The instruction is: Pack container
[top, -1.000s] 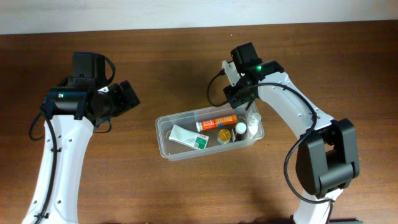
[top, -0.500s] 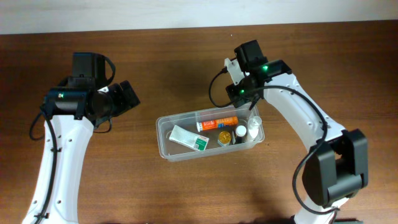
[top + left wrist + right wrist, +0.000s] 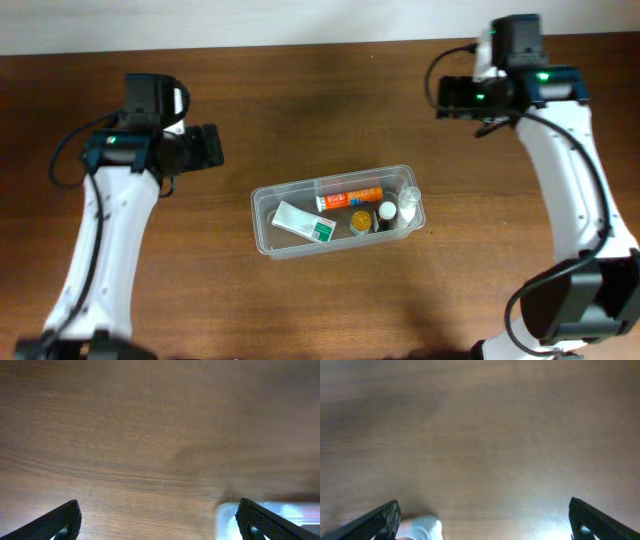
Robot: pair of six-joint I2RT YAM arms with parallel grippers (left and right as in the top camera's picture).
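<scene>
Centre of table: container (image 3: 262,215), a clear tub with its long side running left-right, slightly skewed in the overhead.
Contents: box (image 3: 305,222), white and green, at the left end; orange tube (image 3: 350,198) along the far wall; yellow-lid jar (image 3: 360,218); dark bottle (image 3: 386,211) with a white cap; clear bottle (image 3: 408,200) at the right end.
Left gripper (image 3: 205,148): over bare table (image 3: 320,90), up and left of the container's left end, apart from it. Fingers spread wide, nothing between them.
Left wrist view: blurred wood grain. A corner of the container shows at the lower right, just inside the right fingertip.
Right gripper (image 3: 452,97): near the far table edge, up and right of the container's right end, well apart. Fingers spread wide, holding nothing.
Right wrist view: blurred wood. A white blur (image 3: 422,527) sits at the bottom edge beside one fingertip; I can't tell what it is.
Contact: neither gripper touches the container.
</scene>
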